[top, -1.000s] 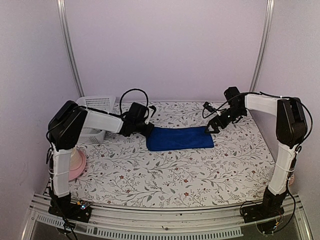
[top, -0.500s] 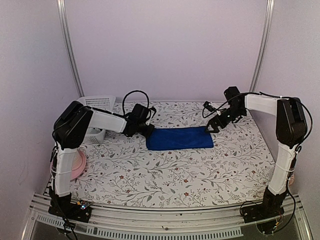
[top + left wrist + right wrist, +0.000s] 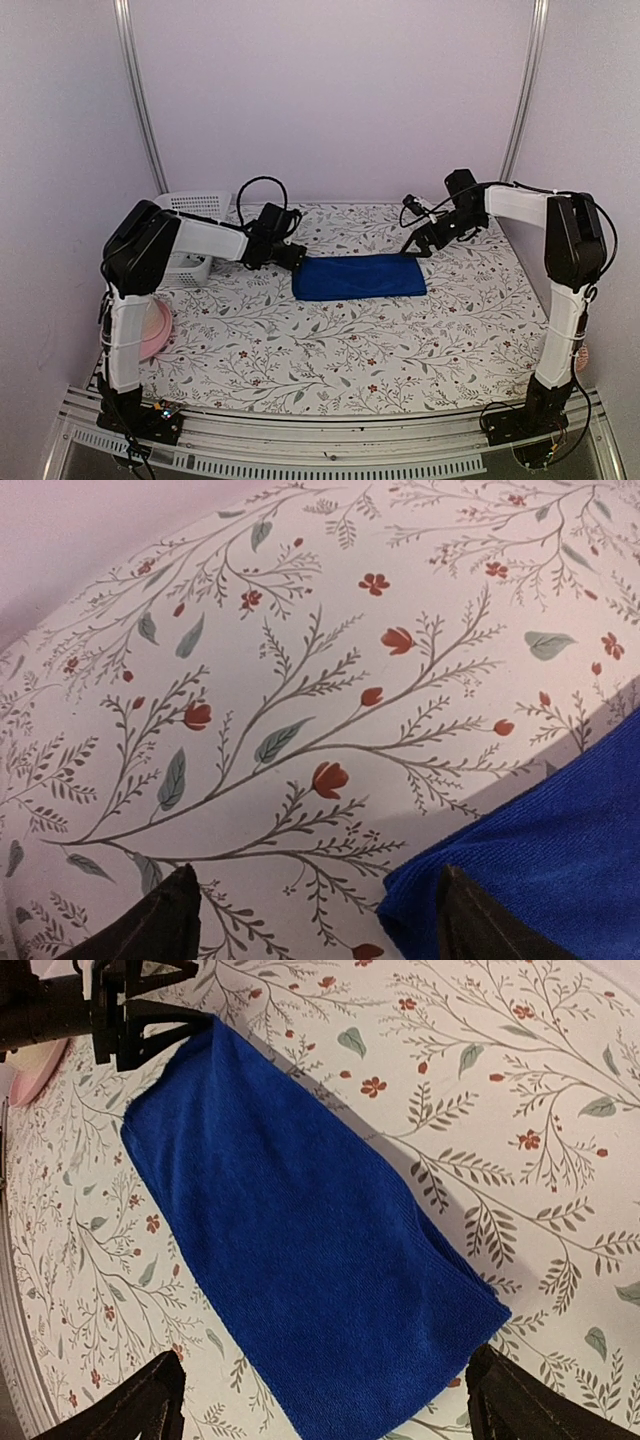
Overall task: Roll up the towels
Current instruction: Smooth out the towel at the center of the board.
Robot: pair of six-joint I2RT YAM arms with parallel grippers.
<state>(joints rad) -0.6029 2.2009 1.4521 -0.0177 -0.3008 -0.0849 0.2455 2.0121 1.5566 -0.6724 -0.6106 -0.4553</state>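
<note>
The royal-blue towel (image 3: 360,277) lies folded flat as a long band on the flowered table (image 3: 330,350). My left gripper (image 3: 298,256) stands open at its left end. In the left wrist view one fingertip (image 3: 490,920) hovers over the towel's corner (image 3: 560,840) and the other (image 3: 150,925) is over bare table; nothing is held. My right gripper (image 3: 412,247) is open at the far right corner. In the right wrist view its gripper (image 3: 320,1405) spans the towel's near end (image 3: 300,1230), with the fingers (image 3: 140,1405) wide apart and above the cloth.
A white slotted basket (image 3: 188,236) stands at the back left, by the left arm. A pink plate (image 3: 153,331) lies at the left edge. The left gripper (image 3: 150,1020) shows at the towel's far end in the right wrist view.
My left gripper has opened and let go of the towel's left end. The right gripper has shifted slightly toward the back left. The towel lies as before.
</note>
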